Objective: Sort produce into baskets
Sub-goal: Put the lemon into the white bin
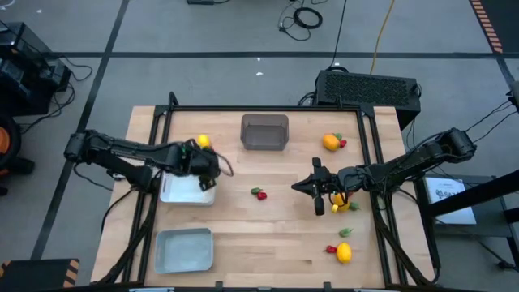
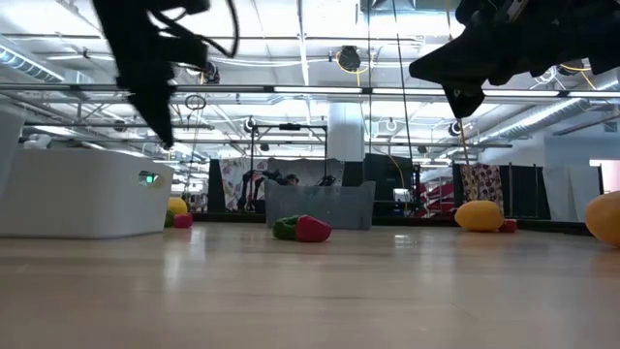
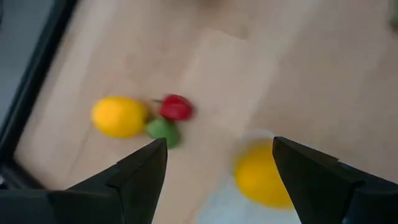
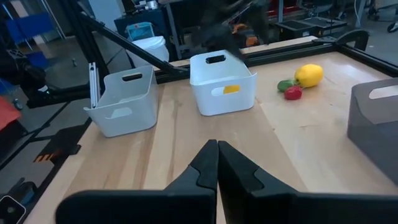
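Observation:
My left gripper [image 1: 209, 172] hangs open over the white tray [image 1: 185, 191]. A yellow lemon [image 3: 261, 177] shows between and beyond its fingers on the tray's pale floor, and also as a yellow patch through the tray's wall [image 4: 231, 89]. My right gripper [image 1: 298, 186] is shut and empty above the middle of the table. Another lemon [image 3: 118, 116] with a red piece [image 3: 176, 107] and a green piece [image 3: 163, 129] lies on the wood beyond the tray's far side. A red-and-green piece [image 1: 259, 194] lies at mid-table. The dark grey bin [image 1: 264, 131] stands at the far middle, the grey-blue tray [image 1: 184, 249] at the near left.
On the right lie a lemon with a red piece [image 1: 332, 143] near the far edge, a lemon [image 1: 340, 204] under my right arm, and a lemon with red and green pieces [image 1: 342, 251] near the front. A black frame rail [image 1: 268, 108] runs along the table's far edge.

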